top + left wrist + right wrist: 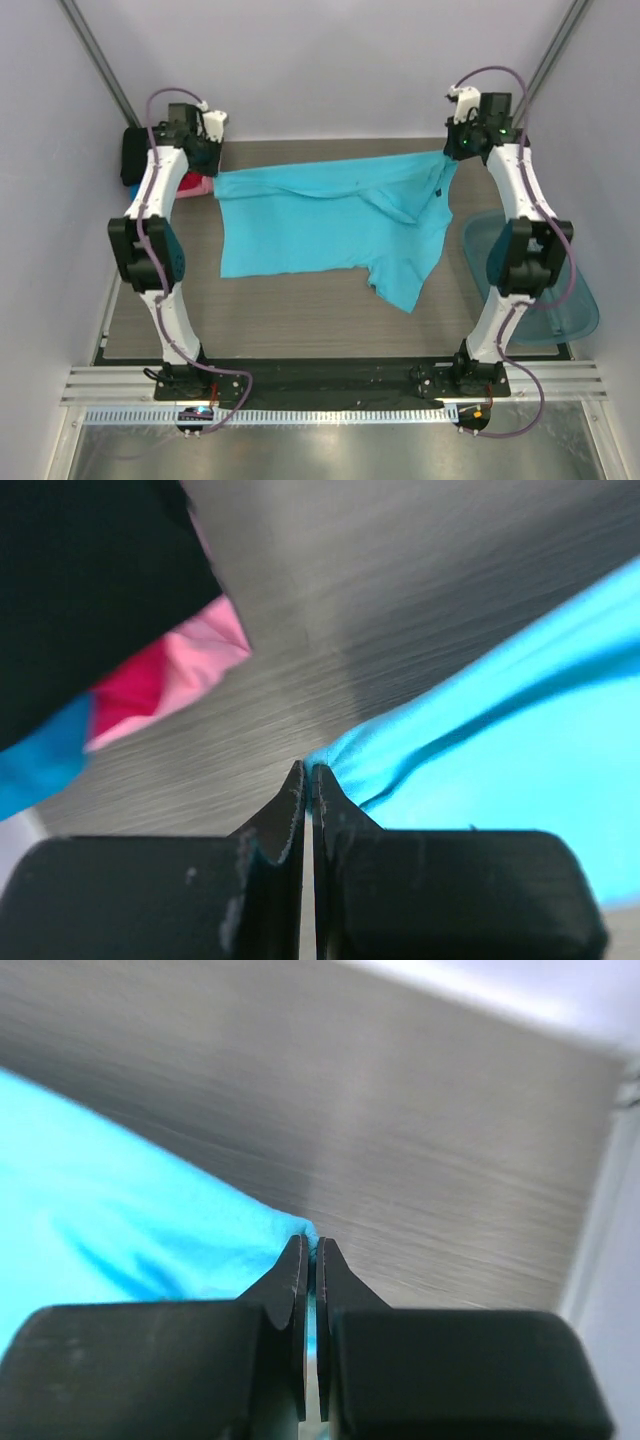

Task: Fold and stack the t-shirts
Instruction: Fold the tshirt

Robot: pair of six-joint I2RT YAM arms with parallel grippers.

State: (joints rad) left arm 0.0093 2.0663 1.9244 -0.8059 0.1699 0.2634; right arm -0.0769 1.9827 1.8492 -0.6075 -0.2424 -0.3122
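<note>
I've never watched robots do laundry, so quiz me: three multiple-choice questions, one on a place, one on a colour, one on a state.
1. The translucent teal plastic tub lies: A) beside the right arm; B) beside the left arm; C) on the t-shirt.
2. The spread cloth t-shirt is: A) black; B) turquoise; C) pink.
3. The left gripper is: A) wide open; B) shut on the t-shirt; C) holding the tub.
Answers: A, at the table's right edge; B, plain from above; B, its jaws pinch the cloth's corner.
</note>
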